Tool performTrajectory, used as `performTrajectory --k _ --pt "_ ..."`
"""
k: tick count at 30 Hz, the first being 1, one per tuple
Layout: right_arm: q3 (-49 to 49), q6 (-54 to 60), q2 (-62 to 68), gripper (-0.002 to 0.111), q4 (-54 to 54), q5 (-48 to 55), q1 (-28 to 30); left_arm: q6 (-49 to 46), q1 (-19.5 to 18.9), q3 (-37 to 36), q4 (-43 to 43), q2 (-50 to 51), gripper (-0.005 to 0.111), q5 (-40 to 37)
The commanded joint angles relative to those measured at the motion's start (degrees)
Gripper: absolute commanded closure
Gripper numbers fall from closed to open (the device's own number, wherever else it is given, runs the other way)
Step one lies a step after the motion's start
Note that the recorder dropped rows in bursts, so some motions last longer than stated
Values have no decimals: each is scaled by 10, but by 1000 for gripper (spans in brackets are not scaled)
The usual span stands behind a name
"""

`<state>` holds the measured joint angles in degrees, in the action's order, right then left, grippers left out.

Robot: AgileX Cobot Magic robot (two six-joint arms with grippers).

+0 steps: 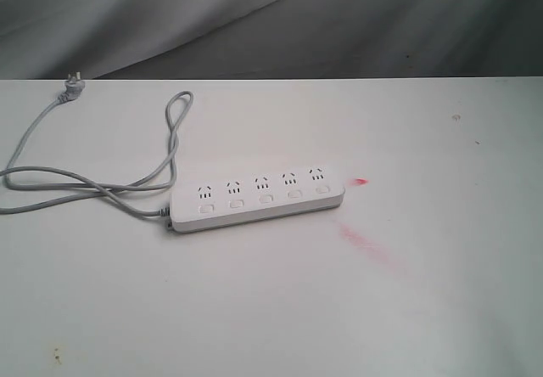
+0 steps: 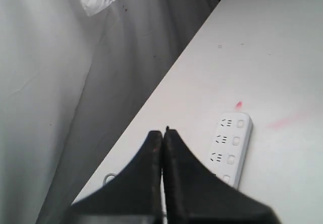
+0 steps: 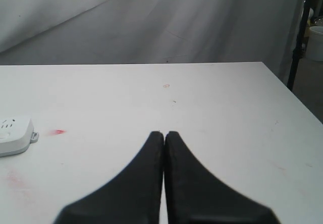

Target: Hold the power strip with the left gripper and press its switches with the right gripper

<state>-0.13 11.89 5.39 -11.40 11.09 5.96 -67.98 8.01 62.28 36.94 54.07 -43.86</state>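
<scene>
The white power strip (image 1: 259, 197) lies flat near the middle of the white table (image 1: 424, 309), with five small switches (image 1: 265, 198) in a row below its sockets. Its grey cord (image 1: 102, 186) loops off to the left and ends in a plug (image 1: 72, 86) at the table's far edge. Only a bit of my left arm shows in the exterior view. My left gripper (image 2: 163, 133) is shut and empty, held above the table short of the power strip (image 2: 231, 148). My right gripper (image 3: 164, 134) is also shut and empty, with one end of the power strip (image 3: 14, 135) off to its side.
Two red smears mark the table beside the strip's right end (image 1: 360, 182) and in front of it (image 1: 366, 243). A grey cloth backdrop (image 1: 339, 20) hangs behind the table's far edge.
</scene>
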Motion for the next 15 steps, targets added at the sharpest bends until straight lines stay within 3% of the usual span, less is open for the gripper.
performTrajectory --k 1,8,15 --pt "1 -3 -2 108 7 -1 3 7 -1 0 -14 -28 106 -24" --pt "1 -3 -2 108 7 -1 3 97 4 -1 -22 -34 106 24" --pt "1 -3 -2 108 7 -1 3 289 6 -21 -153 -87 106 34"
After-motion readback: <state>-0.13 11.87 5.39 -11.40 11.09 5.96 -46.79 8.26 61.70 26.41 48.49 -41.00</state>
